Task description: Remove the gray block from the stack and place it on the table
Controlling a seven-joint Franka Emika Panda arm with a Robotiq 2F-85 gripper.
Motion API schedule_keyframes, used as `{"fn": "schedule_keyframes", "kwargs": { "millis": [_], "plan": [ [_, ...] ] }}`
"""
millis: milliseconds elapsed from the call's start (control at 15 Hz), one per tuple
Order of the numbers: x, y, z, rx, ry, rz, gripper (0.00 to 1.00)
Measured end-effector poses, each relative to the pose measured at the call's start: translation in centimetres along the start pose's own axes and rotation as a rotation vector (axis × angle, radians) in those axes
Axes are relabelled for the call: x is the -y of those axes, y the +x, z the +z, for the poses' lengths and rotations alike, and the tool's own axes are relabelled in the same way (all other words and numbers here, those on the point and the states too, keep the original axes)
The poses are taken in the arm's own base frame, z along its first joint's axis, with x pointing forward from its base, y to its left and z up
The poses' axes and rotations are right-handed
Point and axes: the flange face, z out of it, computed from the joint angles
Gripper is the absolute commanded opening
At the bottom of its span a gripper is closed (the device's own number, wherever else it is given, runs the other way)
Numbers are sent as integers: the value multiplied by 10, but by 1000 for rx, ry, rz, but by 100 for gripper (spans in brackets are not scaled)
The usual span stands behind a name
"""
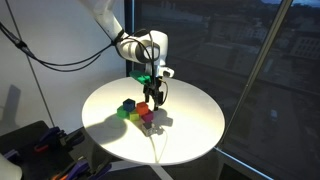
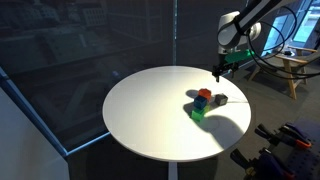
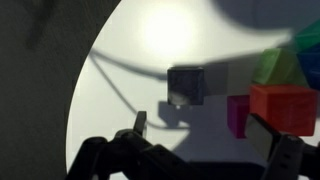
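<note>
The gray block [image 3: 187,84] sits on the white table [image 3: 130,70], a short gap away from the stack. The stack is a cluster of magenta [image 3: 238,112], orange-red [image 3: 282,108], green [image 3: 278,68] and blue [image 3: 308,40] cubes. In an exterior view the gray block [image 2: 218,99] lies beside the stack [image 2: 201,103]. My gripper [image 3: 210,140] is open and empty, its fingers spread above the table, clear of the blocks. In both exterior views it [image 1: 157,96] [image 2: 222,68] hangs above the blocks.
The round table [image 1: 190,135] stands beside large dark windows. A cable [image 1: 60,60] hangs from the arm. Dark equipment [image 1: 30,145] sits on the floor by the table, and a chair [image 2: 295,70] stands behind it.
</note>
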Motion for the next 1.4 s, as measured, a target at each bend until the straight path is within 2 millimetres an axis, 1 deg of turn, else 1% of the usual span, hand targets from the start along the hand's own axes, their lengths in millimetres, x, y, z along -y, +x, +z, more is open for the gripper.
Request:
{"fn": "schedule_keyframes", "kwargs": {
  "millis": [333,667,1067,1400],
  "plan": [
    [15,-21,-27,-2,12,-92,100],
    [36,-41,-47,-8,18,-188,100],
    [61,-58,-61,-16,17,-263,100],
    [72,-67,-73,-41,24,-289,100]
  ]
}}
